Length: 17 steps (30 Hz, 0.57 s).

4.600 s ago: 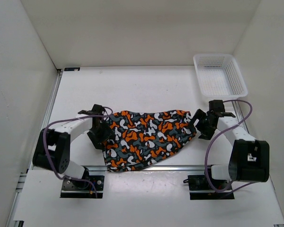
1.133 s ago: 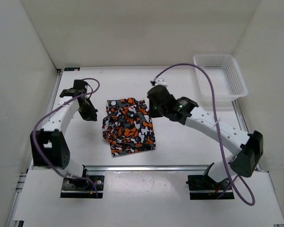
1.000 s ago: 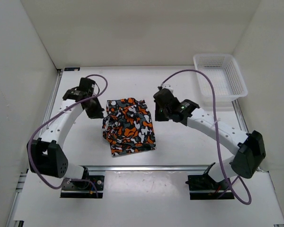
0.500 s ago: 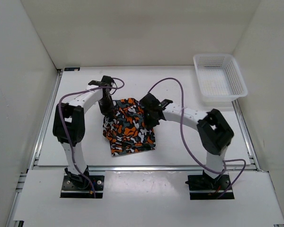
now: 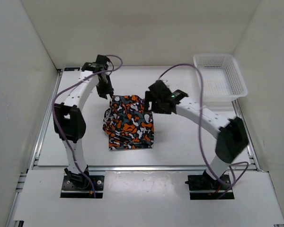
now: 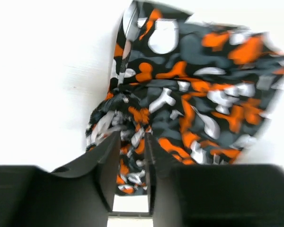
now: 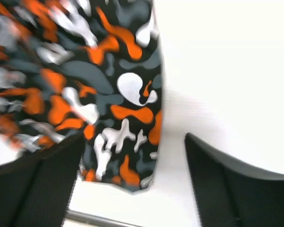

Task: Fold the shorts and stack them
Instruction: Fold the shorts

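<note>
The shorts (image 5: pixel 130 125) lie folded into a compact orange, black, grey and white bundle at the table's middle. My left gripper (image 5: pixel 106 92) hovers just beyond their far-left corner. In the left wrist view its jaws (image 6: pixel 132 144) stand a narrow gap apart with nothing pinched, and the shorts (image 6: pixel 194 94) spread out beyond them. My right gripper (image 5: pixel 148 108) is at the bundle's far-right edge. Its jaws (image 7: pixel 132 142) are wide open above a corner of the shorts (image 7: pixel 99 85), without touching it.
A white mesh basket (image 5: pixel 220 75) stands at the far right corner of the table. White walls close in the left, back and right. An aluminium rail (image 5: pixel 142 166) runs along the near edge, and purple cables loop above both arms.
Both grippers were shut a moment ago and have opened, the right one wide. They have drawn back from the shorts' far edge. The once-spread shorts are now a folded bundle.
</note>
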Motion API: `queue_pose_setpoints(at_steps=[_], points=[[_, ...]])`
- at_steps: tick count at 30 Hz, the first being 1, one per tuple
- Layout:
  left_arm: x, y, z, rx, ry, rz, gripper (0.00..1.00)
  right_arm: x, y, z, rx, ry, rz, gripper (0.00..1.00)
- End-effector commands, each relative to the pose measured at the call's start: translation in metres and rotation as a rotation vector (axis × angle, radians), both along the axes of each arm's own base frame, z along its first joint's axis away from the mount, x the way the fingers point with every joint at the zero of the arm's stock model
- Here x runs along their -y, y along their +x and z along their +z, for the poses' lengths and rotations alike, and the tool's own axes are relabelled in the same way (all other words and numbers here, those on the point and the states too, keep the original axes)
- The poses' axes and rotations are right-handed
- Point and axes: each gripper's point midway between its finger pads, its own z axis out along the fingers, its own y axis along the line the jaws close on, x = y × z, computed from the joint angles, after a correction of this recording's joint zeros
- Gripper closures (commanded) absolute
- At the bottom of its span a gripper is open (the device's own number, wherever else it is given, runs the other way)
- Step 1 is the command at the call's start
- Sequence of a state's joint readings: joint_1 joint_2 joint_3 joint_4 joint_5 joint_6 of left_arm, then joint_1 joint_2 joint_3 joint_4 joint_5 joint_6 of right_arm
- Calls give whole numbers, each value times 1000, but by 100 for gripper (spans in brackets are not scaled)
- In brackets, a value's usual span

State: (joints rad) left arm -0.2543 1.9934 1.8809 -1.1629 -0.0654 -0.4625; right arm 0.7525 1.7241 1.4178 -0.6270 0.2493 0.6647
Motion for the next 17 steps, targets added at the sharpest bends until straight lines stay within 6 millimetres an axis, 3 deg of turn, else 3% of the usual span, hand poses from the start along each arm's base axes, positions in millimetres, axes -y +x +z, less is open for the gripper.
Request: queue_pose_setpoints(at_steps=[1,2,4,5,6,7,8,10,11,14,17], points=[[-19,-19,122,245,-78,-21,57,59,0,75,187,-46,-122,0],[-18,-26,138,284,-96,-28,46,74,-3,81,208,-64,-151,0],[-26,-48,178,397,-119,-32,45,124,-9,98,278,-127,-266,0],[-34,-57,187,425,-104,-12,37,155,-18,109,291,-144,-338,0],[-38,-64,195,460,-101,-7,29,172,-22,112,301,-162,-376,0],[-46,-84,200,485,-94,8,29,190,-32,105,286,-198,-406,0],[-50,-92,201,499,-88,13,29,213,-38,117,323,-200,-459,0],[-57,-109,196,512,-87,38,28,231,-48,120,337,-209,-491,0],[-60,-129,186,508,-98,56,28,243,-57,124,347,-203,-518,0],[-63,-157,170,522,-134,95,28,267,-73,122,349,-261,-579,0],[-67,-174,174,549,-147,124,28,278,-82,108,317,-328,-582,1]])
